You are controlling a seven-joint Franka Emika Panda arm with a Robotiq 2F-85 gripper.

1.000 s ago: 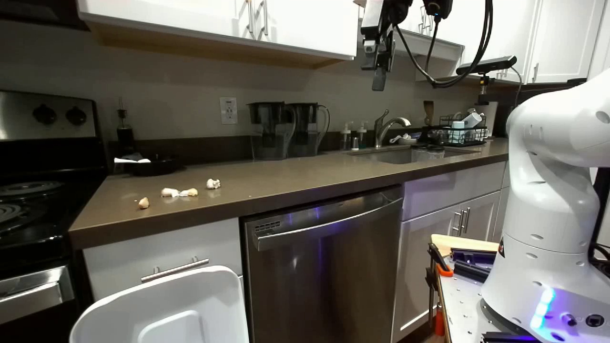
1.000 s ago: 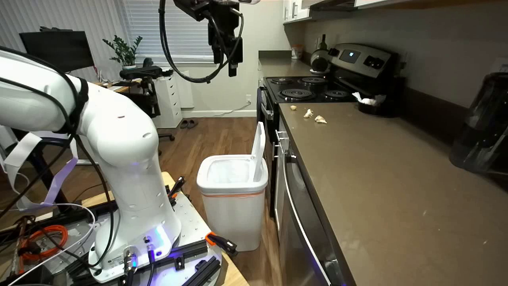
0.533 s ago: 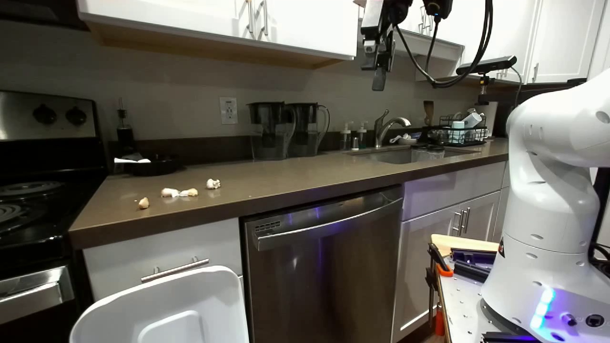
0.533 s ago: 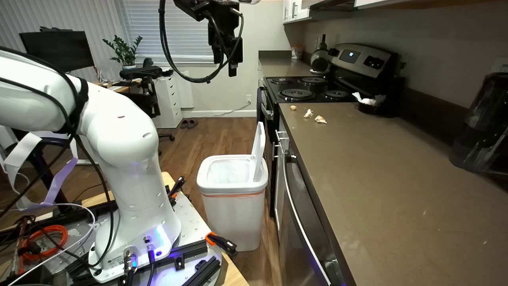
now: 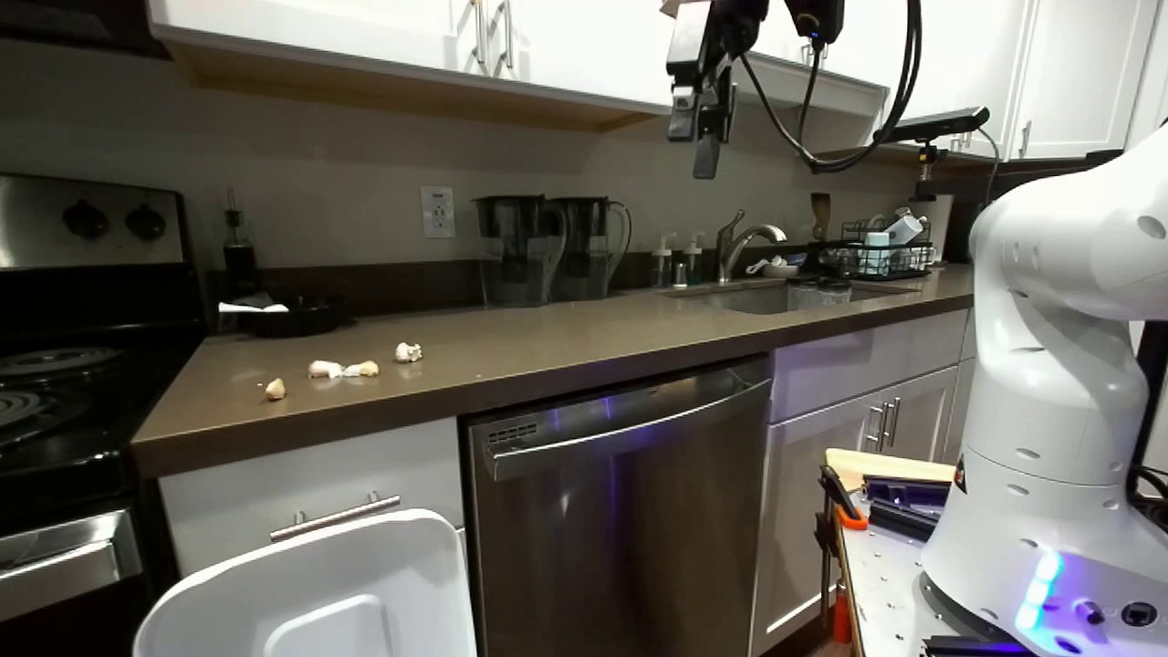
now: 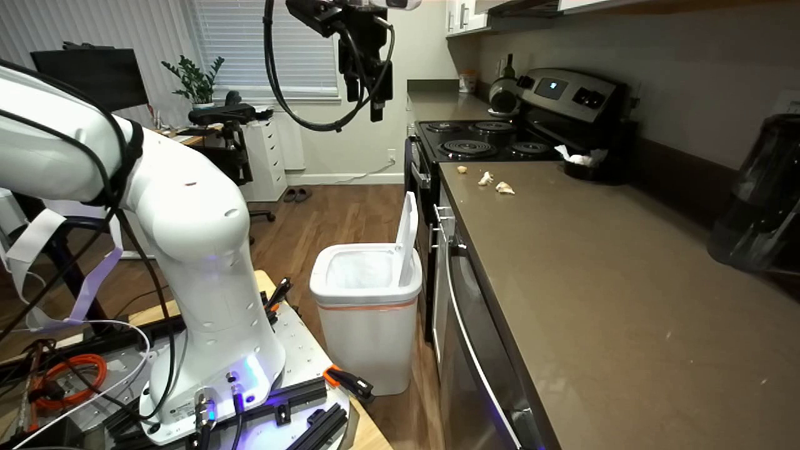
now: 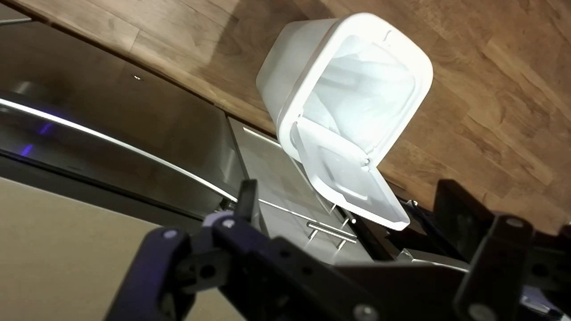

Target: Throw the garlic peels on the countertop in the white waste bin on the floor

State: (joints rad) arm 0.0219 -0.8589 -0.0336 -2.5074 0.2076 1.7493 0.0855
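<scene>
The black two-fingered gripper [image 7: 348,189] stands wide and empty, higher than the white plastic waste bin [image 6: 369,344], probably ready for a grasp. The bin's rounded white lid [image 6: 409,225] is raised on the side toward the smooth dark brown surface [image 6: 612,300], presumably clearing its mouth for the drop. Farther off, on that surface, above the bin and past its lid, lie the off-white, irregular garlic peels [image 6: 485,179]. Since half a second ago, the gripper has shifted slightly toward the lid side; peels and bin are unmoved.
</scene>
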